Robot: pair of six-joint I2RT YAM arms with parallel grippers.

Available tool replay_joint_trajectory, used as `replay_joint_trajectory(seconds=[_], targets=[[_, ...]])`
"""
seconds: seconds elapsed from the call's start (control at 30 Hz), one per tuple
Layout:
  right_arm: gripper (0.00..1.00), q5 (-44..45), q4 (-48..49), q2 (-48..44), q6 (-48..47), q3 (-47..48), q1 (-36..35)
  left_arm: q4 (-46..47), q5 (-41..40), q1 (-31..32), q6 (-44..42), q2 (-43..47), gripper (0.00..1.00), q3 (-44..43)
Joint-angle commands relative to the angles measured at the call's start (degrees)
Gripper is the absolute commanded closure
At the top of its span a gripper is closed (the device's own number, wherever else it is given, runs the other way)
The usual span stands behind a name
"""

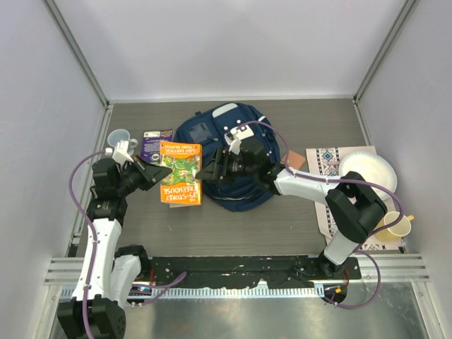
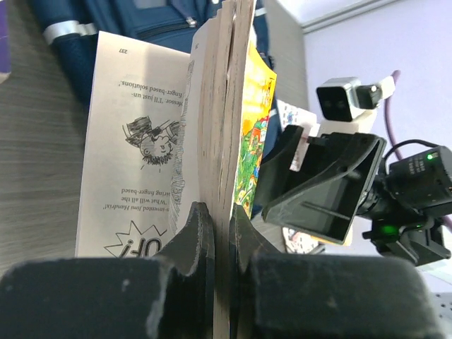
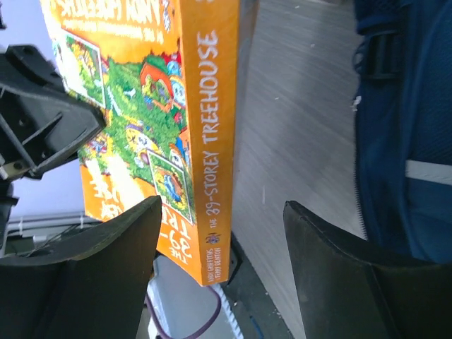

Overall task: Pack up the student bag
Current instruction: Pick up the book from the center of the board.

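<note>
The student bag (image 1: 233,138), navy with white stripes, lies at the table's middle back. An orange "39-Storey Treehouse" book (image 1: 180,176) is held just left of it. My left gripper (image 1: 150,174) is shut on the book's page edge; in the left wrist view the fingers (image 2: 194,229) pinch several pages of the book (image 2: 219,99) with a page fanned out to the left. My right gripper (image 1: 209,169) is open at the book's spine side. In the right wrist view (image 3: 220,205) the spine (image 3: 212,120) sits between the spread fingers, untouched, with the bag (image 3: 409,106) on the right.
A purple book (image 1: 157,145) and a small pale cup (image 1: 118,135) lie at the back left. A patterned placemat (image 1: 326,166) with a white plate (image 1: 369,174) and a cream cup (image 1: 397,226) are at the right. Enclosure walls stand on three sides.
</note>
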State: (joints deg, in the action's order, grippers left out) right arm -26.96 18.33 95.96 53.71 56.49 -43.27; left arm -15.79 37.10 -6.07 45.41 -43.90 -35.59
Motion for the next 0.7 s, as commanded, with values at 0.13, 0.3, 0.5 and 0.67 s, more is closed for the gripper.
replay_joint_trajectory(seconds=[0.13, 0.3, 0.5, 0.67], targets=[[0.25, -3.88, 7.68, -3.07, 2.53, -0.76, -0.68, 26.38, 11.14, 0.44, 13.55, -1.45, 1.00, 1.92], [0.25, -4.94, 12.68, -1.66, 5.08, -1.64, -0.59, 32.05, 12.99, 2.55, 16.20, -3.38, 1.00, 3.87], [0.28, -6.08, 17.34, -1.30, 6.75, -1.73, -0.68, 34.69, 11.51, 5.97, 16.20, -5.58, 1.00, 4.48], [0.62, -5.12, 18.41, -2.79, 6.67, -2.87, -0.59, 36.18, 10.54, 10.10, 15.85, -7.51, 1.00, 4.57]])
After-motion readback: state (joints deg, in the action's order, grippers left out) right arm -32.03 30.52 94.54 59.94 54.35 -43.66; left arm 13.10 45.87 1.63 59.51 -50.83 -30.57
